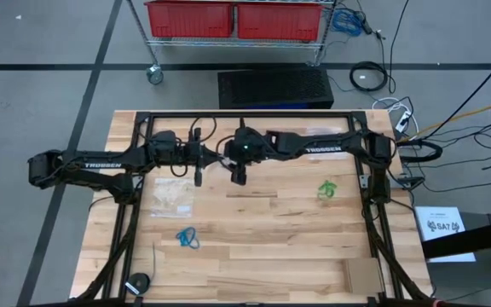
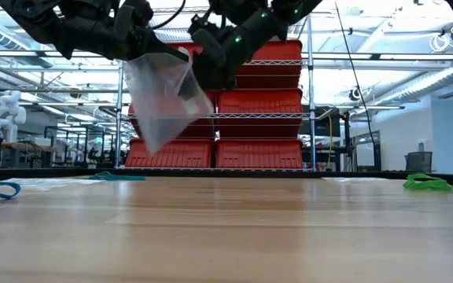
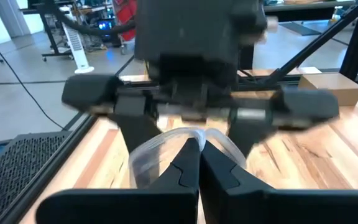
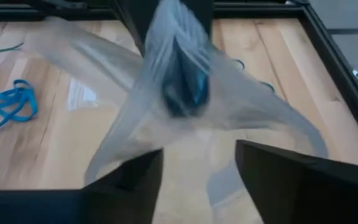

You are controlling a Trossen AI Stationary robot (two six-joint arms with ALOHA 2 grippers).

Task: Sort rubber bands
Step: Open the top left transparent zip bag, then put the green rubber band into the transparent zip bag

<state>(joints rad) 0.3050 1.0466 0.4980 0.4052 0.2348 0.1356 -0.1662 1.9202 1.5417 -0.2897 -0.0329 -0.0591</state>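
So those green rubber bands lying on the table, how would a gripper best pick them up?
Probably straight from above, pinching across the middle of the green rubber bands. They lie flat on the table in a small loose cluster with bare wood all round, so nothing blocks a top-down approach, and closing over the bunched part should catch several loops.

I have both arms stretched inward from their bases, meeting raised above the far middle of the desk. My left tool has its fingers pinched together, tips touching. My right tool faces it just beside, pointing down, and its two fingers stand well apart in the right wrist view.
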